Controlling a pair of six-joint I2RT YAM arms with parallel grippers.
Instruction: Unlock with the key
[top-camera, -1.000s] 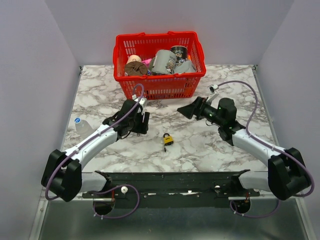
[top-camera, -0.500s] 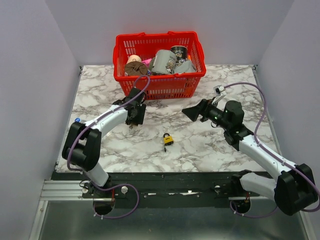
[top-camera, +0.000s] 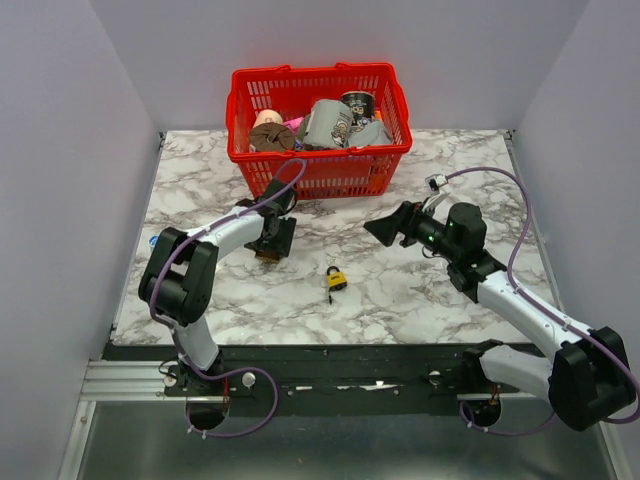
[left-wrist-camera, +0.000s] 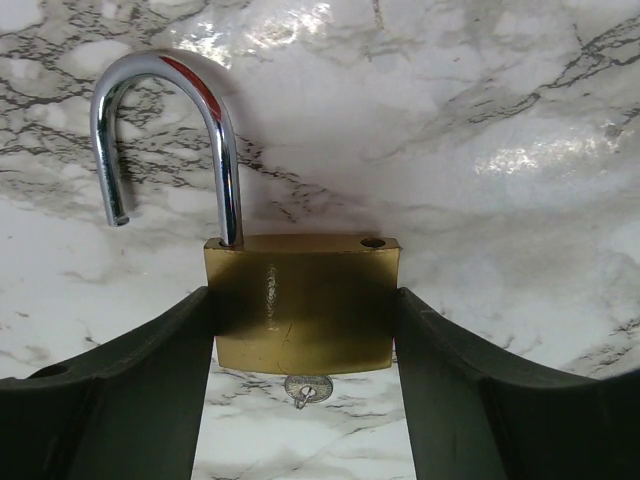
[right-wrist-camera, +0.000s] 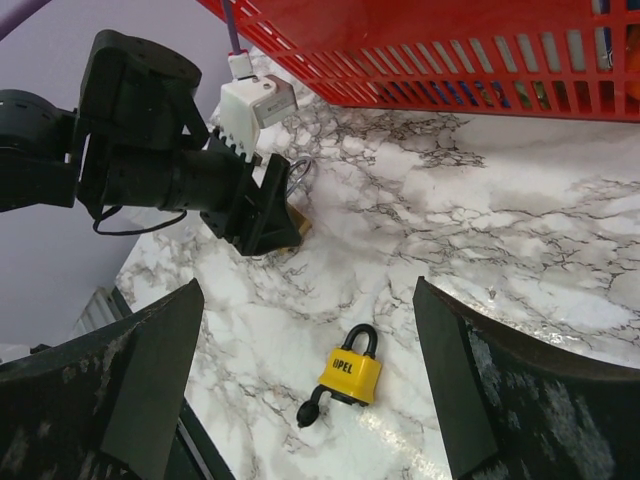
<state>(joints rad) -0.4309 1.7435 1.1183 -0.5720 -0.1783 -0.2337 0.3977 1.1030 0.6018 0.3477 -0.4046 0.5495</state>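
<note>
Marble table (top-camera: 420, 300) beneath, I'm clamping the brass padlock (left-wrist-camera: 303, 305) in my left gripper (top-camera: 270, 243), right gripper (right-wrist-camera: 305, 290) gaping empty away from the key (right-wrist-camera: 310, 412): seemingly light, slippery; grip its head

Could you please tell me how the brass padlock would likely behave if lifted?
The brass padlock looks like solid metal, so probably heavy for its size. Its polished sides might slip in the left claw. The open shackle may swing, shifting balance.
</note>
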